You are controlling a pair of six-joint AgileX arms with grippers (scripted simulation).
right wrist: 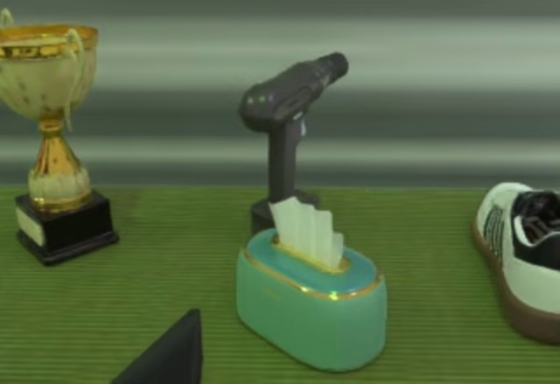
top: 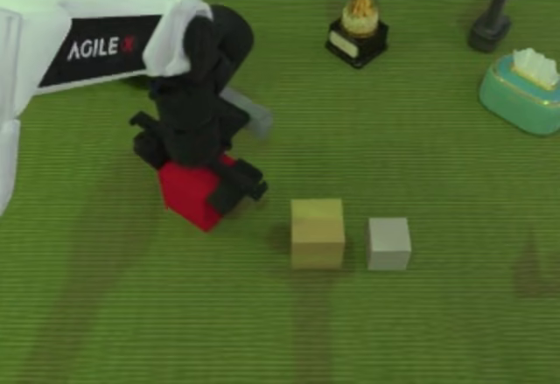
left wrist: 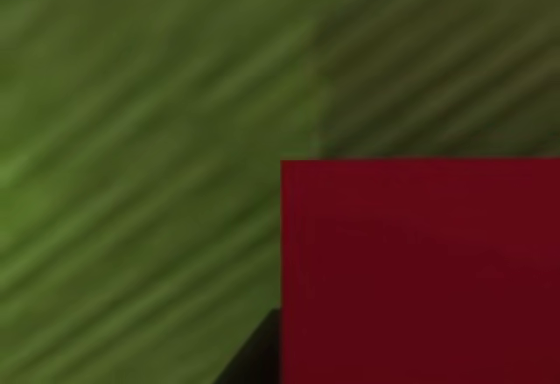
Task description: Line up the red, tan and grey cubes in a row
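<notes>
Left gripper [top: 203, 172] directly over red cube [top: 191, 193], fingers clamped on its sides. Cube at left of centre on green mat [top: 437, 323], apart from tan cube [top: 318, 233]. Grey cube [top: 388, 243] just right of tan. Right gripper out of top view; finger state: cannot tell.

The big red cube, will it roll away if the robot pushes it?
Probably not: the matte red cube has flat faces, so it would likely slide on the ribbed green mat. It looks stiff and blocky, so the left gripper should hold it without squashing.
</notes>
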